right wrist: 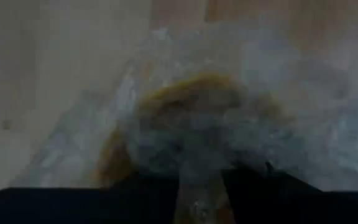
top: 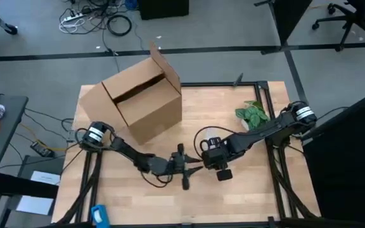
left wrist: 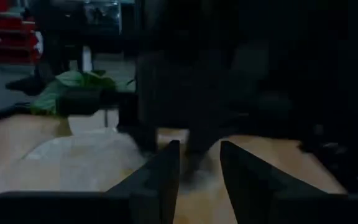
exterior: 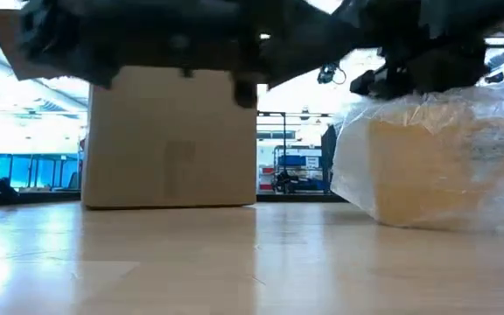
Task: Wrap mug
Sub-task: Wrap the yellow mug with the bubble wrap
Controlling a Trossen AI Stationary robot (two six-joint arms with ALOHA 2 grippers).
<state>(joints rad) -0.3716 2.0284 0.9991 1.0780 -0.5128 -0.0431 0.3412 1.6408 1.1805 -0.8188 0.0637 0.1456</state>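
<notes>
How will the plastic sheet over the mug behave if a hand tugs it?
Probably floppy: the plastic sheet drapes in crinkles over the mug. Likely light and slippery, so it may slide off. The mug sits flat and seems unlikely to tip.

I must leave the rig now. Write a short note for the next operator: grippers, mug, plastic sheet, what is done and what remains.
Right gripper: low over the mug, its fingers pinching the plastic sheet on top.
Left gripper: fingers open, low over the table, pointing at the right gripper; holds nothing visible.
Mug: on the table right of the cardboard box, already covered by the sheet.
Done: sheet draped over and around the mug.
Left: probably tucking or closing the loose sheet; the underside is not visible.
</notes>
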